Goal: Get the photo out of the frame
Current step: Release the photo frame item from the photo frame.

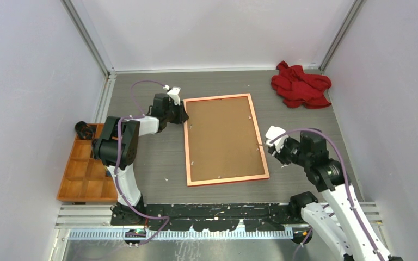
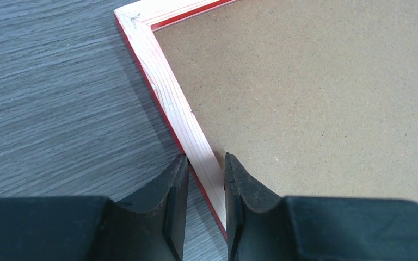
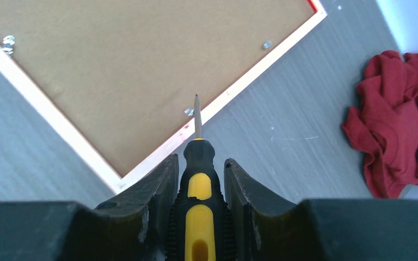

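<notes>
The frame (image 1: 185,147) lies face down on the table, its pale back rim (image 2: 168,92) around the brown backing board (image 1: 223,138). The photo is hidden under that board. My left gripper (image 1: 182,115) sits at the frame's far left corner. In the left wrist view its jaws (image 2: 206,163) close across the left rail, one finger outside, one on the board side. My right gripper (image 1: 275,147) is shut on a black-and-yellow screwdriver (image 3: 198,179). The screwdriver's tip is moving in the air near a small metal tab (image 3: 189,112) on the frame's right rail (image 3: 239,84).
A crumpled red cloth (image 1: 300,84) lies at the far right corner of the table. An orange compartment tray (image 1: 84,168) stands at the left edge, a small black object (image 1: 84,130) at its far end. More metal tabs (image 3: 266,44) sit along the rim. Walls enclose three sides.
</notes>
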`<state>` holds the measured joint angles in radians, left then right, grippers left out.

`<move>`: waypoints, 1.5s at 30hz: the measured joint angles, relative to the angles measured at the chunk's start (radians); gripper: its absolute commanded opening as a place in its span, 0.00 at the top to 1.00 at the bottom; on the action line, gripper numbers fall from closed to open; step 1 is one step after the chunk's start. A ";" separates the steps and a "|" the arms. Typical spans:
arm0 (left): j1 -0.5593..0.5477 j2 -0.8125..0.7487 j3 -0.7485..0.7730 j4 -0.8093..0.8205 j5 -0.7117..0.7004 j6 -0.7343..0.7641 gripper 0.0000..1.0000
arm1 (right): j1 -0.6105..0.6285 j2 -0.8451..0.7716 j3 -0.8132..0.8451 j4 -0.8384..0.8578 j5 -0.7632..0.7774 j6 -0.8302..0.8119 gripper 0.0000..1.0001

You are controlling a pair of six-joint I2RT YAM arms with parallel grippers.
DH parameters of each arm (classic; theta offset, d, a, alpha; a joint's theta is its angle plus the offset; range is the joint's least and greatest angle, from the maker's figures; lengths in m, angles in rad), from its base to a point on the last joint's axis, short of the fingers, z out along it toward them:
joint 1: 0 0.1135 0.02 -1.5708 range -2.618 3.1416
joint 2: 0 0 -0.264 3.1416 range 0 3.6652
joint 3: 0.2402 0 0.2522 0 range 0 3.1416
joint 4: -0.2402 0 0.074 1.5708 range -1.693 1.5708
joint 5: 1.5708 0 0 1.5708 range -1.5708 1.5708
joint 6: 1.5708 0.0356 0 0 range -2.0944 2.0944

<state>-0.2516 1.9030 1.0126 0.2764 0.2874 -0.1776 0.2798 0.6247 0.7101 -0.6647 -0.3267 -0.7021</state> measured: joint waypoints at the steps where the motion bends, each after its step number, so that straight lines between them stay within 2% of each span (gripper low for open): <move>1: 0.000 0.000 0.000 0.000 0.000 0.000 0.99 | 0.000 -0.025 0.000 -0.033 -0.004 0.000 0.99; 7: 0.000 0.000 0.000 -0.001 0.000 0.000 0.99 | 0.000 -0.124 -0.001 -0.160 -0.026 -0.003 0.99; 13: 0.000 0.000 0.000 -0.001 0.000 0.000 0.99 | 0.010 -0.086 -0.035 -0.166 -0.028 0.000 0.99; 24: 0.000 0.000 0.000 -0.001 0.000 0.000 1.00 | 0.105 0.016 -0.114 0.016 0.132 0.086 0.99; 34: 0.000 0.000 0.000 -0.001 0.000 0.000 1.00 | 0.138 0.041 -0.121 0.133 0.278 0.159 0.99; 45: 0.000 0.000 0.000 -0.001 0.000 0.001 0.99 | 0.153 0.043 -0.121 0.119 0.257 0.181 0.99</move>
<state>-0.2516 1.9030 1.0130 0.2752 0.2874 -0.1768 0.4328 0.6674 0.5888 -0.5461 -0.0700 -0.5213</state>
